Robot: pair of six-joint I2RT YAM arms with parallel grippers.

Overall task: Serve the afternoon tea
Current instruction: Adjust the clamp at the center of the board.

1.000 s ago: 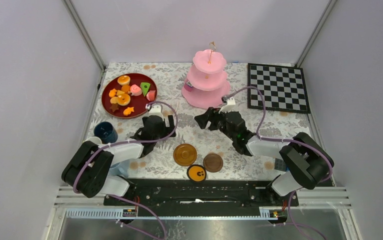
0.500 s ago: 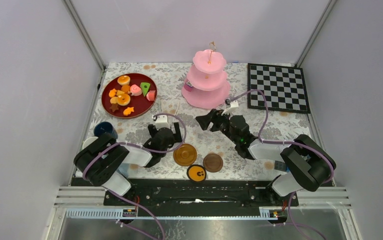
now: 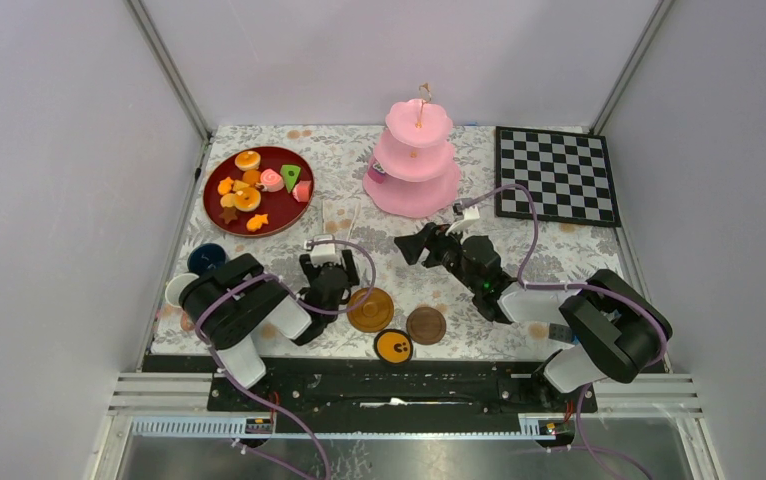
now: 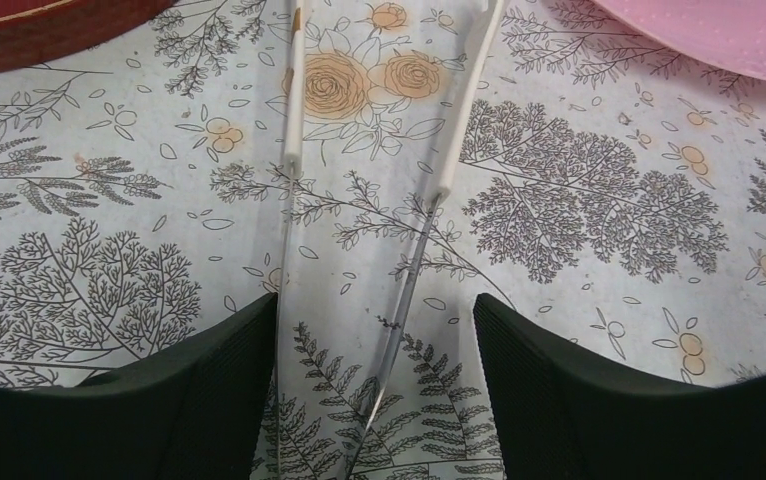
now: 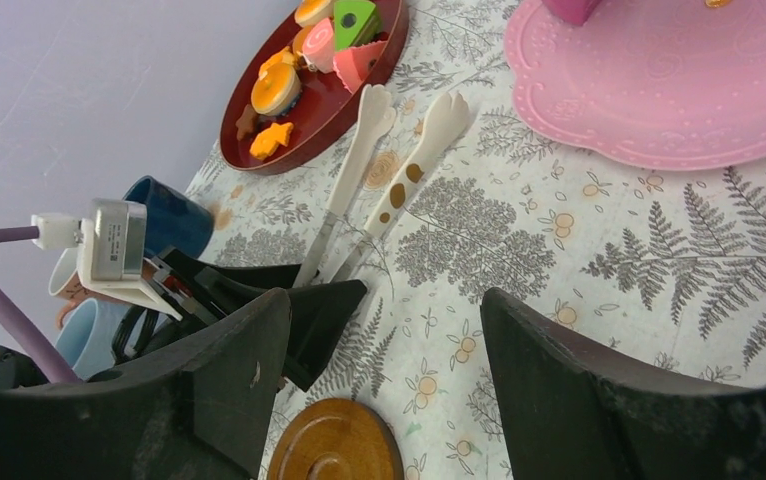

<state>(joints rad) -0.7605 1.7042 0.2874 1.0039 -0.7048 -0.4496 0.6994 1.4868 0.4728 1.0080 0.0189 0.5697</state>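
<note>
Two left fingers (image 4: 189,400), tongs (image 4: 456,150) lying between them

Your left gripper (image 4: 374,325) hangs low over the floral tablecloth (image 4: 599,230), jaws standing wide apart, and the tongs (image 4: 446,170) lie flat right between them. Their white ends point away from you and the shiny arms converge towards the camera (the left arm runs just beside your left finger). The red tray (image 4: 39,25) peeks in top left, the pink cake stand (image 4: 719,30) top right.
</note>
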